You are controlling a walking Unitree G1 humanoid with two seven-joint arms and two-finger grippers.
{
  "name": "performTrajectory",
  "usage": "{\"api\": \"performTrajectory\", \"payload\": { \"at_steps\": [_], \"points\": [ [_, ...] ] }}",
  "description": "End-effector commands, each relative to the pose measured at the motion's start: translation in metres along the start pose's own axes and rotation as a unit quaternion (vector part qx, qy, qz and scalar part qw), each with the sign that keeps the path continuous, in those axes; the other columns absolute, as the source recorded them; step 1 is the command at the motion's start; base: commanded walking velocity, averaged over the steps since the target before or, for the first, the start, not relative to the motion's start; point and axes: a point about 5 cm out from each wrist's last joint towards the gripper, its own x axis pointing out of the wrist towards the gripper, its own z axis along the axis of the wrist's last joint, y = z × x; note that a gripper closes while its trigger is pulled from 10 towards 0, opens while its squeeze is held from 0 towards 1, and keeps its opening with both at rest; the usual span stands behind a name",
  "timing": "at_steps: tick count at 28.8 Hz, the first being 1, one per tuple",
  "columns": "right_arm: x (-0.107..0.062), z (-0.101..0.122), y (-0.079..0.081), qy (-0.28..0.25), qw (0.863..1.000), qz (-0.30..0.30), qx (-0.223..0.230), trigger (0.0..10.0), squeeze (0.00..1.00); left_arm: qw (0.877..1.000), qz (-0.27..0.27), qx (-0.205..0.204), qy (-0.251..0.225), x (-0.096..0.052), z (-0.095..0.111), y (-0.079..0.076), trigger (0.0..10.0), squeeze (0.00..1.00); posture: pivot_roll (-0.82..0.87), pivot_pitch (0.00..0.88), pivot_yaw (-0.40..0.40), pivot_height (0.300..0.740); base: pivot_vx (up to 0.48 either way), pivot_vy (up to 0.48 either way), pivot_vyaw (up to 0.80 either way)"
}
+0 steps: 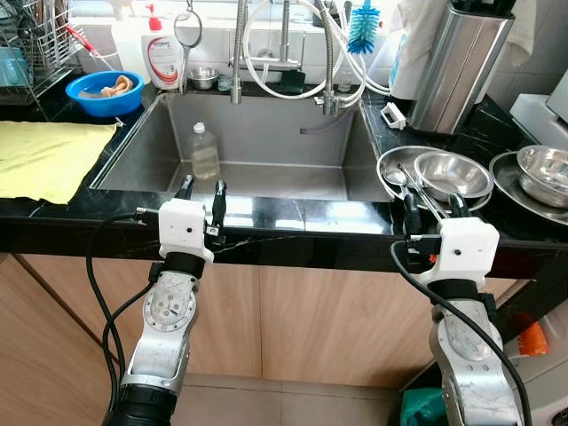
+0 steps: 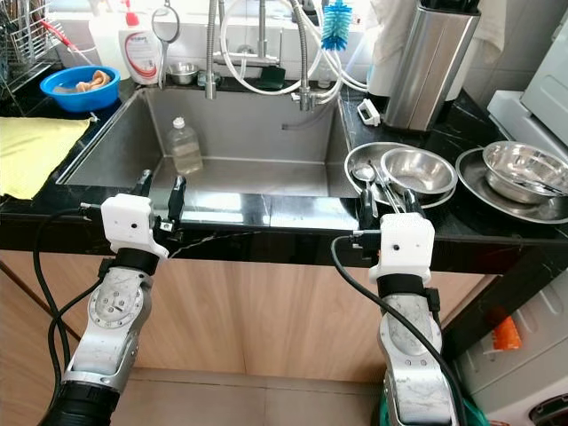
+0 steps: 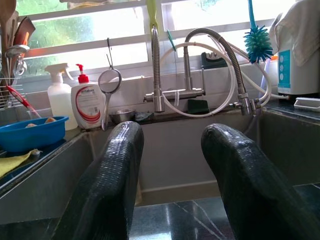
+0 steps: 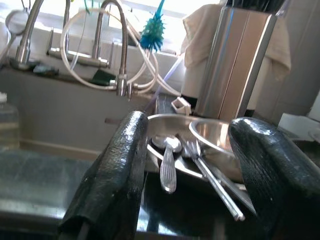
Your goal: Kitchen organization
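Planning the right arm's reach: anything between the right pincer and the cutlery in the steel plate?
Nothing visible. The right pincer, open, sits at the counter's front edge, and the spoon and other cutlery lie in the steel plate straight ahead of it.

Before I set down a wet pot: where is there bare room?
Free: the sink floor right of the bottle, and the black counter strip between the left hand and right hand. The yellow cloth lies flat. Crowded: the steel bowls and utensils at right.
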Motion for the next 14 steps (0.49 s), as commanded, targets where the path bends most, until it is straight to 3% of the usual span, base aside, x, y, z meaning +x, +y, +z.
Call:
{"api": "performTrajectory", "payload": {
  "at_steps": [1, 8, 14],
  "points": [
    [0.004, -0.001, -0.003, 0.008, 1.0, 0.002, 0.003, 10.0, 0.0, 1.0, -0.009, 0.005, 0.008, -0.002, -0.004, -0.002, 10.0, 0.0, -0.16, 0.0, -0.025, 0.706, 0.0, 0.0, 0.0],
    [0.008, -0.007, -0.003, 0.016, 1.0, 0.017, 0.004, 10.0, 0.0, 1.0, -0.005, -0.003, 0.012, -0.003, -0.005, -0.003, 10.0, 0.0, -0.16, 0.0, -0.023, 0.706, 0.0, 0.0, 0.0],
    [0.013, -0.004, 0.009, 0.011, 0.999, 0.046, 0.019, 10.0, 0.0, 1.0, -0.009, -0.004, 0.008, -0.001, -0.003, -0.004, 10.0, 0.0, -0.16, 0.0, -0.028, 0.706, 0.0, 0.0, 0.0]
  ]
}}
